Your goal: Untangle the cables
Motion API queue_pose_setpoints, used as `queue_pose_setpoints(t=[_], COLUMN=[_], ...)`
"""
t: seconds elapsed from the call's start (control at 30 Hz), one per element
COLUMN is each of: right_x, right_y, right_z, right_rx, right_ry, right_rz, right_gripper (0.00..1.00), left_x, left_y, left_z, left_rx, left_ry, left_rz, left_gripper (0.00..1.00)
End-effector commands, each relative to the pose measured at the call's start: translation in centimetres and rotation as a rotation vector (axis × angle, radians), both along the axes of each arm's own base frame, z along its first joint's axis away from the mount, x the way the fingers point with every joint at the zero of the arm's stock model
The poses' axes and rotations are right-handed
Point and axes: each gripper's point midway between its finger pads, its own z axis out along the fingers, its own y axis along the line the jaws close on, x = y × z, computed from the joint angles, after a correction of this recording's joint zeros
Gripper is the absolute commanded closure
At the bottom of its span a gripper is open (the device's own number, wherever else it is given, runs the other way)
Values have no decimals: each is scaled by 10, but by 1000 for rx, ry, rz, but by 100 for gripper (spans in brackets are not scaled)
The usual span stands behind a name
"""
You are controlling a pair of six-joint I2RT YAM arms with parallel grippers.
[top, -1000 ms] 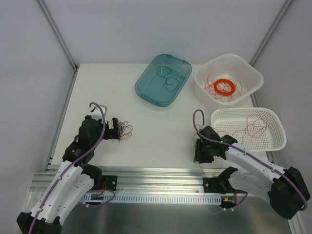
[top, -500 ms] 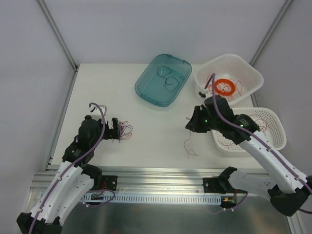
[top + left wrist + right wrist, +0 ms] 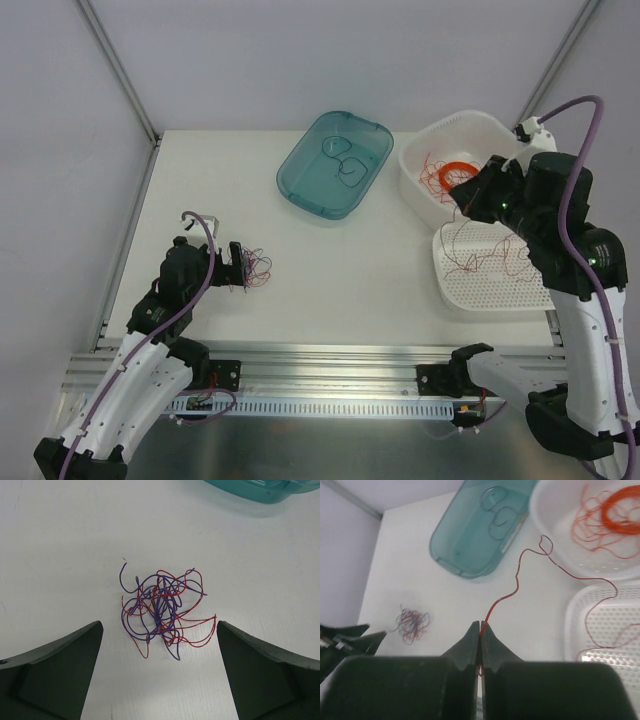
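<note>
The left gripper (image 3: 240,266) hangs low over the table (image 3: 330,270) with its fingers spread wide. The wad of cables (image 3: 161,612) lies on the table ahead of them, touching neither. Farther back, the right gripper (image 3: 480,628) hangs high, pinching one red wire (image 3: 516,580) that dangles toward the white basket (image 3: 480,287). Beyond stand the white tub (image 3: 420,160) and the teal tray (image 3: 310,180).

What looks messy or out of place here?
A knot of red and purple wires lies on the table before the open left gripper. One red wire, pinched in the shut right gripper, trails over the white basket.
</note>
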Motion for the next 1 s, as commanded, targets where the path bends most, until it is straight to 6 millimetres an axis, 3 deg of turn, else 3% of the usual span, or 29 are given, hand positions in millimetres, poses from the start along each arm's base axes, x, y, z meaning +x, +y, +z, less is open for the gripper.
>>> queue_pose_setpoints(t=[0.0,0.1,0.13,0.2,0.27,0.33,0.37,0.43,0.47,0.53,0.57,0.63,0.83,0.97], right_x=[3,8,13,15,18,20,19,21,19,25,24,30,23,17], right_y=[-42,-77,-84,-107,-125,-139,-155,-169,-179,-190,-194,-202,-219,-210], right_z=[3,-5,-19,-28,-55,-60,-82,-92,-113,-128,-152,-168,-258,-298], right_rx=[-62,-91,-95,-79,-53,-34,-45,-20,-7,21,23,70,246,303], right_ry=[-32,-40,-15,-9,39,6,48,36,75,84,135,146,279,437], right_rz=[-127,-266,-293,-393,-462,-535,-610,-693,-741,-788,-807,-851,-998,-984], right_gripper=[99,99,99,99,99,99,99,99,99,99,99,99,99,99], left_x=[2,2,2,2,2,2,2,2,2,2,2,2,1,1], left_y=[-2,-2,-2,-1,-1,0,-1,-1,-1,-1,-1,-1,-1,0], left_z=[9,10,10,11,10,11,12,11,11,11,11,11,11,13], left_rx=[-5,-7,-6,-5,-5,-4,-6,-4,-6,-6,-5,-6,-4,-4], left_ry=[-35,-38,-38,-41,-40,-43,-44,-41,-41,-41,-43,-42,-46,-53], left_rz=[-12,-12,-12,-12,-9,-7,-8,-10,-9,-9,-10,-13,-9,-9], left_gripper=[1,1,1,1,1,1,1,1,1,1,1,1,1,1])
